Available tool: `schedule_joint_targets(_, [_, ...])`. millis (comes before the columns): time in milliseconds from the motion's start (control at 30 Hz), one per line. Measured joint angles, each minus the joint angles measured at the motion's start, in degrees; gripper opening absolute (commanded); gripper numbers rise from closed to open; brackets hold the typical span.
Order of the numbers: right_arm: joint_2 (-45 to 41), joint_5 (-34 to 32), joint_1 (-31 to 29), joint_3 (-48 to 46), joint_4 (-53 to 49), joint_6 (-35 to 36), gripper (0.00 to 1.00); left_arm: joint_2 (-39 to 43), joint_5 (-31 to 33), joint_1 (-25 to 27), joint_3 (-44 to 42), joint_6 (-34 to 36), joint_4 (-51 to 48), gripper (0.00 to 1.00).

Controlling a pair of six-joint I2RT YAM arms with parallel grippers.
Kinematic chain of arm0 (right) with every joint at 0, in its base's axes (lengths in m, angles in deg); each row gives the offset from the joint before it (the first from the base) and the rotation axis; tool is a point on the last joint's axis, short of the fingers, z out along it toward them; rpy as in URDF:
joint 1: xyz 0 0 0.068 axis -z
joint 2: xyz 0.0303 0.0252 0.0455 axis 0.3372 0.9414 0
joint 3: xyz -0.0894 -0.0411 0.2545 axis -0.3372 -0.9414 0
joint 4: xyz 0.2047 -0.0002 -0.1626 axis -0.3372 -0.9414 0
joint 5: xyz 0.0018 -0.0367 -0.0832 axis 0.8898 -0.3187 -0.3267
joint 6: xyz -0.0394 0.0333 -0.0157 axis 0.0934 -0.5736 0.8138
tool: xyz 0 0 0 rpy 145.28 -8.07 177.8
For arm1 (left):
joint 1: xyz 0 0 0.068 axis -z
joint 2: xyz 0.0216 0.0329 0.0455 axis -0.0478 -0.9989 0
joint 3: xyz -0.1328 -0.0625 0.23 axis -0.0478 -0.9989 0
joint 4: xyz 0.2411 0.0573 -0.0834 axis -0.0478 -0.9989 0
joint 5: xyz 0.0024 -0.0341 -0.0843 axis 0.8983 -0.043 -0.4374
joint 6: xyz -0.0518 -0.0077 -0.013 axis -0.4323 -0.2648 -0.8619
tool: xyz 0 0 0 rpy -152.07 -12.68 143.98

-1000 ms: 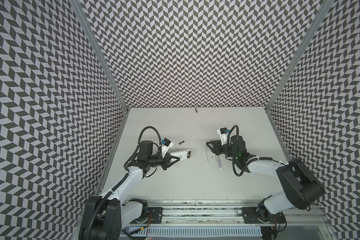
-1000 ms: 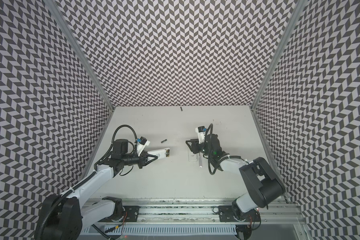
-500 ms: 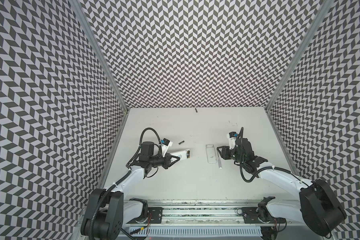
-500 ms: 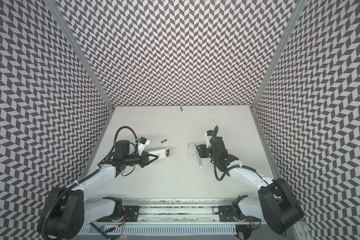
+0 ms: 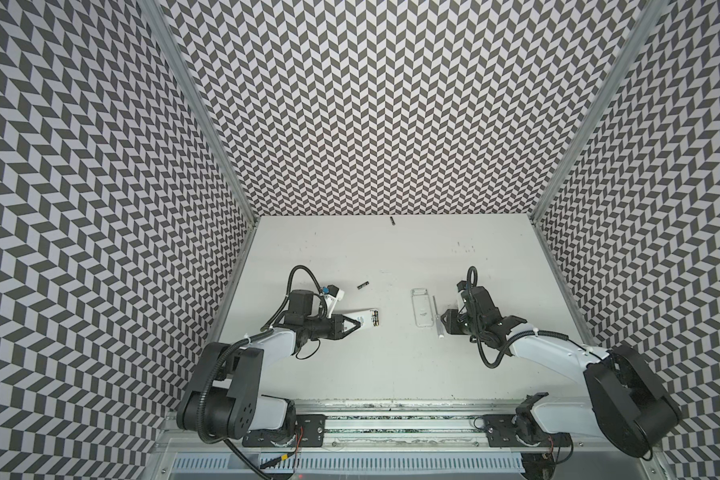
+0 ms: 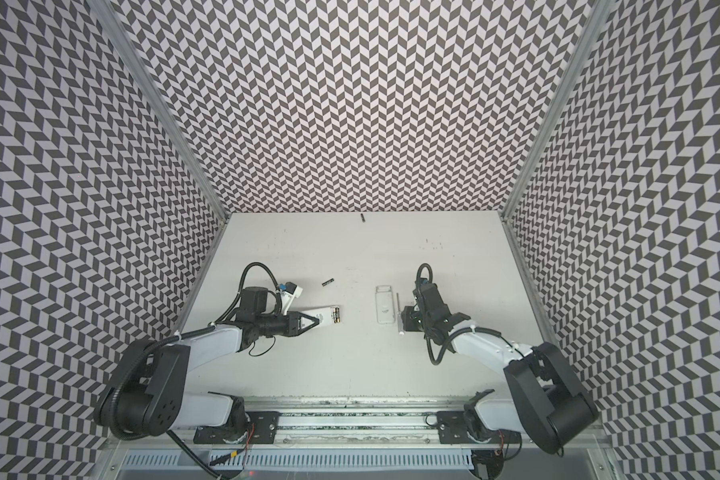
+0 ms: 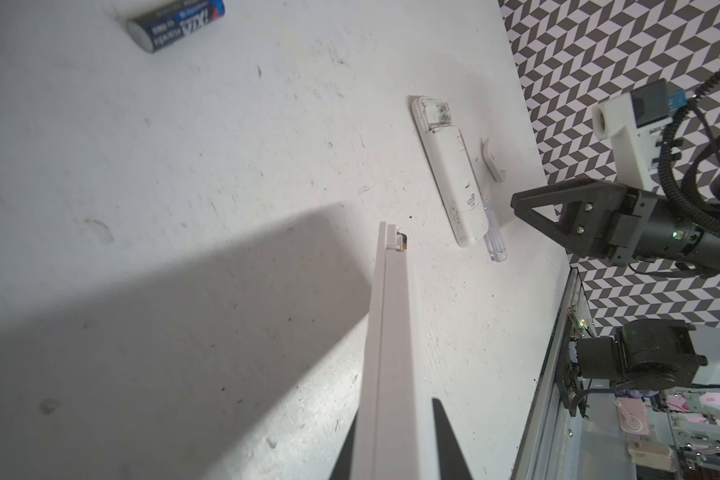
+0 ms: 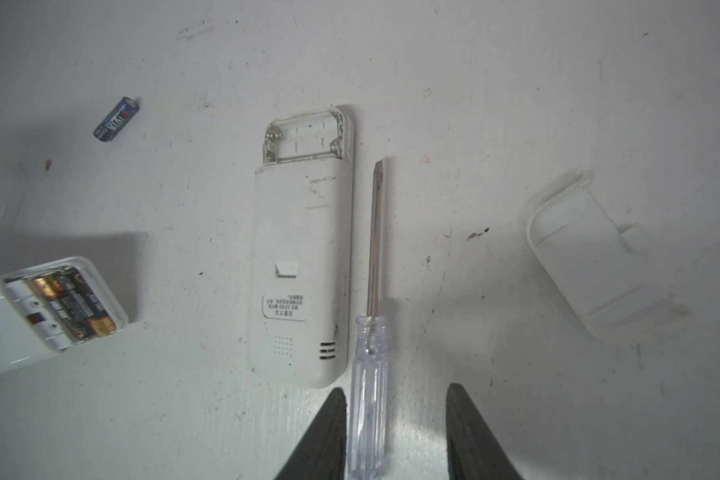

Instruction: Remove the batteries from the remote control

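Top views, change: right gripper [image 5: 446,330] had left the empty remote [image 5: 420,307] for the screwdriver [image 5: 436,303]; prying judged next.
Top views, left gripper [image 5: 356,327]: clamped on held remote [image 5: 367,327], long axis left-to-right, open end toward centre.
Left wrist, loose battery [image 7: 175,23]: lying on table [image 7: 184,166].
Right wrist, jaws: apart, straddling screwdriver handle.
Right wrist, batteries [image 8: 75,307]: seated in held remote, lying across its width.

Bright, even light; soft-edged shadows.
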Motion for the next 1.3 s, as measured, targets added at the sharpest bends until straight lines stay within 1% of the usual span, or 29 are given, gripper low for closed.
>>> schedule_joint_targets(100, [0.81,-0.68,-0.96,0.00,-0.22,-0.85,0.37,-2.01,-1.14,0.00,1.22,-0.50,0.26,0.04])
schedule_joint_targets(200, [0.85,-1.51,-1.88,-0.02,-0.37,-1.81,0.36,-3.21,-1.64,-0.02,1.66,-1.16,0.92,0.12])
schedule_joint_targets(333, [1.66,-2.67,-3.76,0.00,-0.46,-2.51,0.36,-3.89,-2.16,-0.81,1.73,-1.64,1.05,0.28])
schedule_joint_targets(467, [2.89,-3.13,-5.35,-0.02,-0.37,-2.91,0.37,-4.94,-1.51,-2.34,1.53,-2.45,0.81,0.34])
schedule_joint_targets(600, [4.24,-3.41,-6.16,-0.09,-0.33,-3.26,0.37,-5.20,-0.85,-4.22,1.36,-2.80,0.22,0.46])
schedule_joint_targets(700, [4.35,-3.91,-6.54,-0.50,0.74,-3.39,0.37,-5.20,0.20,-5.77,1.29,-2.69,-0.09,0.52])
schedule_joint_targets(767, [4.70,-4.24,-6.56,-0.52,1.38,-3.39,0.35,-5.11,0.79,-6.80,1.16,-2.58,-0.15,0.59])
schedule_joint_targets(833, [5.33,-4.57,-6.60,-0.39,2.32,-3.39,0.32,-4.68,1.18,-7.91,1.14,-2.34,-0.68,0.68])
schedule_joint_targets(967, [6.05,-5.05,-6.60,-0.46,3.63,-3.76,0.25,-2.60,1.33,-9.90,1.07,-1.38,-1.38,0.81])
schedule_joint_targets(1000, [6.38,-5.20,-6.60,-0.37,3.96,-3.63,0.23,-1.88,1.33,-10.34,1.03,-1.03,-1.40,0.95])
schedule_joint_targets(1033, [6.73,-5.44,-6.60,-0.09,3.98,-3.56,0.21,-1.07,1.36,-10.78,1.01,-0.37,-1.42,0.99])
schedule_joint_targets(1133, [7.30,-6.03,-6.60,0.42,3.98,-3.45,0.16,1.42,1.36,-11.78,0.96,0.04,-1.57,0.99])
schedule_joint_targets(1300, [7.39,-7.34,-6.60,1.11,2.89,-3.06,0.12,5.51,1.99,-12.52,0.31,1.25,-1.36,0.99])
